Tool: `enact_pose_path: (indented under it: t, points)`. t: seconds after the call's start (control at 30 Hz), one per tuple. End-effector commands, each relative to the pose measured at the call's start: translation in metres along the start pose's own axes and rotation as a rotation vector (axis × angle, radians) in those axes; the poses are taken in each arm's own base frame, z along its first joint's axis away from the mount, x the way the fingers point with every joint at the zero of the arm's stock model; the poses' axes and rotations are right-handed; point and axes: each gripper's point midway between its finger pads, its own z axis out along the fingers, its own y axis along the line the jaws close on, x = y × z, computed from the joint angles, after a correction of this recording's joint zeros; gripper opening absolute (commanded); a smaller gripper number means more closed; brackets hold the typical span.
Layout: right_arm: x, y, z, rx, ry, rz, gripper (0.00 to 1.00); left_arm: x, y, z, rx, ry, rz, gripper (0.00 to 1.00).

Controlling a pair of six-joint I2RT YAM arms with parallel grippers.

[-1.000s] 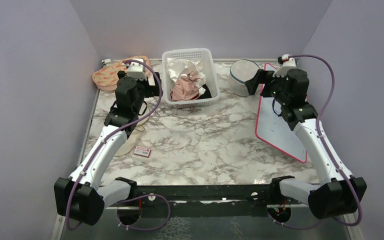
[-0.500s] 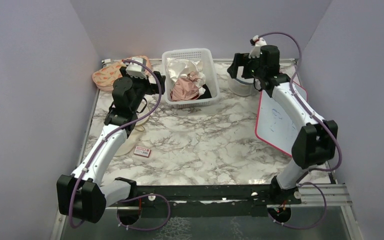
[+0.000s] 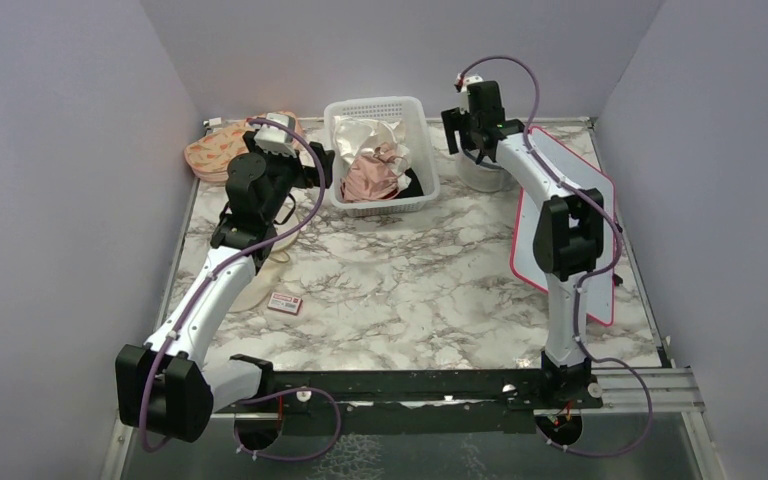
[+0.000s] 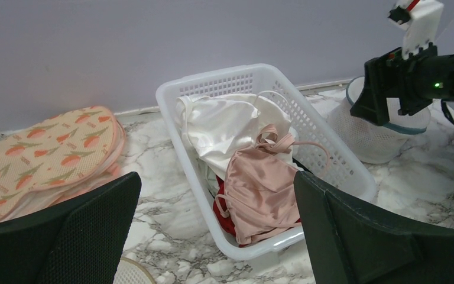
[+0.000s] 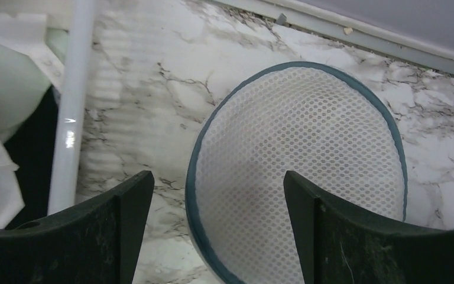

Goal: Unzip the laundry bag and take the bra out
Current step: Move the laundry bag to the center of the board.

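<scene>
Hovers with right gripper (image 5: 217, 177) spread wide, empty, directly over the laundry bag (image 5: 307, 177). Risks pinching soft mesh instead of the zip rim (image 5: 188, 189), then slipping or tipping the drum. No bra seen through mesh. Just left: basket (image 5: 71, 106) rim, easy to bump. Left gripper (image 4: 216, 183) also wide, empty.

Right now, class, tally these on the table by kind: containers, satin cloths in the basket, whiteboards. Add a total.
Containers: 2, the basket and the laundry bag.
Satin cloths: 2, the cream-white cloth and the peach-pink cloth.
Whiteboards: 1, the whiteboard.
Total: 5.
</scene>
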Motion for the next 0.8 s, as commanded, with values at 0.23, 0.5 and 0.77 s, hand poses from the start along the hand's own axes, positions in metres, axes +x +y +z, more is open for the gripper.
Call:
enact_pose_path:
  t: [0.23, 0.5, 0.77]
  points:
    - [0.044, 0.007, 0.006, 0.189, 0.154, -0.202, 0.39, -0.001, 0.001, 0.002, 0.010, -0.021, 0.004, 0.99]
    - [0.076, 0.040, -0.065, 0.091, 0.204, -0.147, 0.09, 0.001, 0.000, 0.003, 0.014, -0.017, -0.008, 0.99]
    - [0.124, 0.095, -0.155, -0.261, 0.202, -0.113, 0.08, 0.003, -0.006, 0.006, 0.047, -0.008, -0.032, 0.99]
